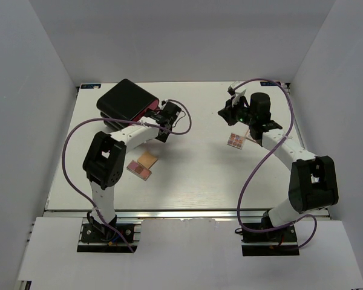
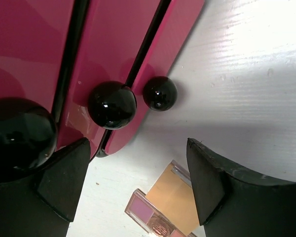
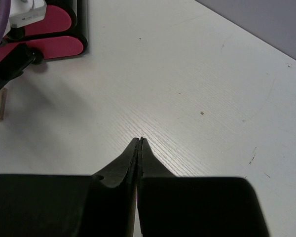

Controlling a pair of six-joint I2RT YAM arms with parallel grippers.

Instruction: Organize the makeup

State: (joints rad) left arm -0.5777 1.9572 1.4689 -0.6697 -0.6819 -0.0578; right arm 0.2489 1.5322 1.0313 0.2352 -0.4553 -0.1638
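Observation:
A tan compact [image 1: 148,159] and a pink-brown eyeshadow palette [image 1: 139,170] lie side by side left of centre. They also show between my left fingers in the left wrist view, the compact [image 2: 175,195] and the palette [image 2: 149,213]. A second palette [image 1: 235,140] lies at centre right, beside my right arm. My left gripper [image 1: 169,112] is open and empty [image 2: 138,163], right at the black knobs [image 2: 112,104] of the pink drawers [image 2: 34,44]. My right gripper [image 1: 228,110] is shut and empty [image 3: 140,140] above bare table. Tubes and pencils are out of view.
The big black box with pink drawers [image 1: 126,99] stands at the back left, its drawers closed and facing right. It shows at the top left of the right wrist view [image 3: 54,34]. White walls enclose the table [image 1: 193,181] on three sides. Purple cables loop over both arms.

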